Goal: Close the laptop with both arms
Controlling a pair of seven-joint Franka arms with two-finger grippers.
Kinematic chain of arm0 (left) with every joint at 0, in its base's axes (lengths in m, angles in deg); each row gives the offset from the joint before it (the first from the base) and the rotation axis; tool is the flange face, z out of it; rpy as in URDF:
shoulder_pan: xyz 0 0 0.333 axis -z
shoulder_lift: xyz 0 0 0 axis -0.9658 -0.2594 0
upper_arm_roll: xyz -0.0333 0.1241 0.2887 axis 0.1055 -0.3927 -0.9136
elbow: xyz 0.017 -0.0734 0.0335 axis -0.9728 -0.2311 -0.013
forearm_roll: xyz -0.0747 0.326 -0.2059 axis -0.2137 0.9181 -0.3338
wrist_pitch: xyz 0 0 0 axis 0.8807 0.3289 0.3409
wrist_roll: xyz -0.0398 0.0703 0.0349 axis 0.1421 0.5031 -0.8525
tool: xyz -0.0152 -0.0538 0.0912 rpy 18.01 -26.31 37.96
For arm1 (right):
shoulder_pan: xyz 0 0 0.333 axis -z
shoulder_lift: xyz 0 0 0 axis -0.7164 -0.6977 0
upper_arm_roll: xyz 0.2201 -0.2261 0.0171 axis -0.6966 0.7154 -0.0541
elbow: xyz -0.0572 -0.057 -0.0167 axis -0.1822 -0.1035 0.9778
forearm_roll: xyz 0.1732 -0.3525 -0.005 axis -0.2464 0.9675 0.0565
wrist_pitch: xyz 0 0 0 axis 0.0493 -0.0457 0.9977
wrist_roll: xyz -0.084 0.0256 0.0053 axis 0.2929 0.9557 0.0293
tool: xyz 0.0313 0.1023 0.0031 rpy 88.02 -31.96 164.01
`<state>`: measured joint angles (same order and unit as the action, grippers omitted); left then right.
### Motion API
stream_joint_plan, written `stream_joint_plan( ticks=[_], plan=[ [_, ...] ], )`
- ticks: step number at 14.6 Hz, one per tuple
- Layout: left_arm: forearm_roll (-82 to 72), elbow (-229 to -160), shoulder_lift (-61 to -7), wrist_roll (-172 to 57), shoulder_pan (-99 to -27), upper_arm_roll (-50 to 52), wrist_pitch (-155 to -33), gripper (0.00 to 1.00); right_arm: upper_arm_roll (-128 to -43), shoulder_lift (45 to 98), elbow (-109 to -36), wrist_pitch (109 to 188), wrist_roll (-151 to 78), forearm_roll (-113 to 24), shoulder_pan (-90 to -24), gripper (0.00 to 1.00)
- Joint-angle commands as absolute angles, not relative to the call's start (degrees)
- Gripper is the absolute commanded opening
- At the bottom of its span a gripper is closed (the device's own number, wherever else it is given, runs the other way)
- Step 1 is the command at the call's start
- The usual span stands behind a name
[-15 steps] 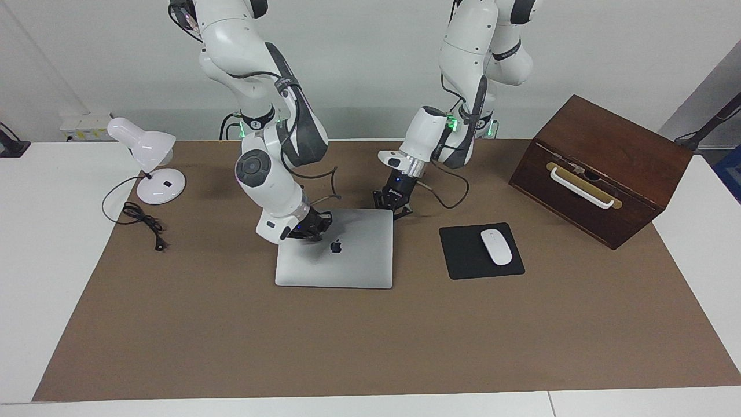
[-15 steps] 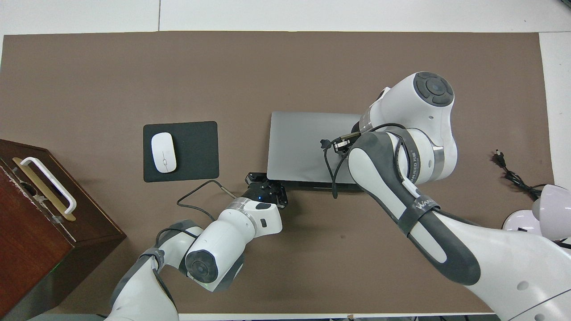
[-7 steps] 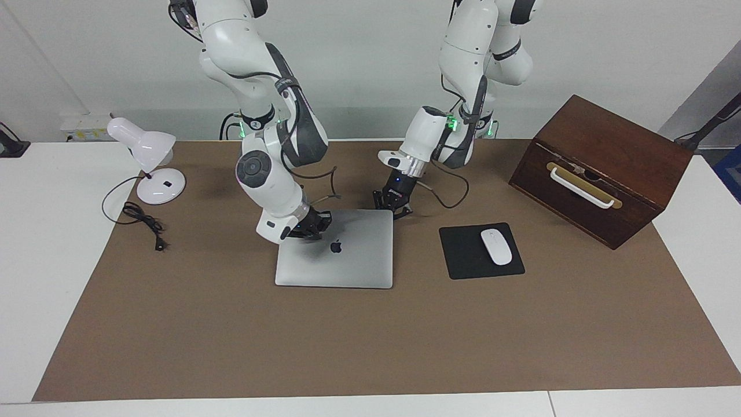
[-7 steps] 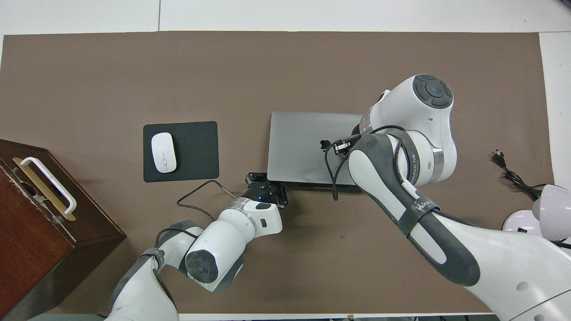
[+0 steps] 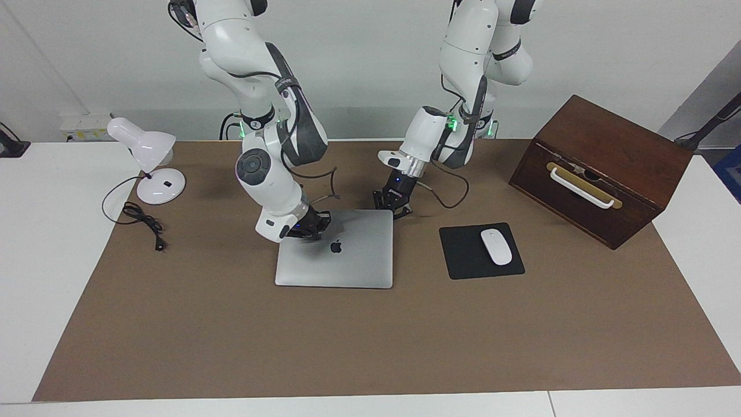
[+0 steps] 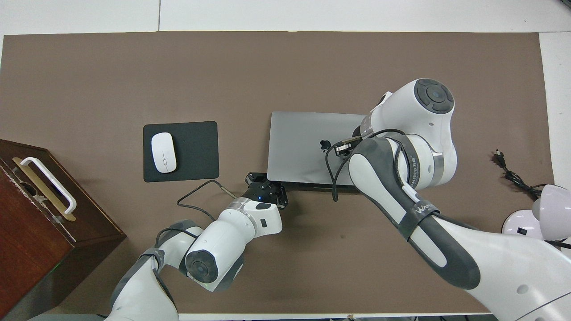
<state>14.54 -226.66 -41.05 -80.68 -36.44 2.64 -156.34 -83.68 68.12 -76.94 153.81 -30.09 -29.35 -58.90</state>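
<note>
right jaws over laptop (image 5: 341, 249).

Matt metal laptop (image 5: 341, 255); glossy dark wooden box (image 5: 602, 168).

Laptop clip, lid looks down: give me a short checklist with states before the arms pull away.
1. Laptop lid flat, logo up: ok.
2. Lid fully latched: cannot tell.
3. Right gripper over the lid, beside the logo; clear of the lid: cannot tell.
4. Left gripper at the lid's corner nearest the robots; contact: cannot tell.
5. Mouse on its pad, apart from the laptop: ok.
</note>
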Motion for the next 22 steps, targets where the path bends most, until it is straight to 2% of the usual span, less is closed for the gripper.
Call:
stream_joint_plan(
  ticks=[1,22],
  plan=[
    [15.5,-226.4,-45.3,-82.3,-38.1,2.1,-156.6,0.00,-84.0,69.6,-79.5,155.3,-29.6,-30.5,-58.6,0.00],
    [15.4,-226.7,-45.2,-81.2,-40.0,2.2,-156.0,0.00,-84.0,69.3,-78.2,154.4,-29.1,-31.1,-59.5,0.00]
  ],
)
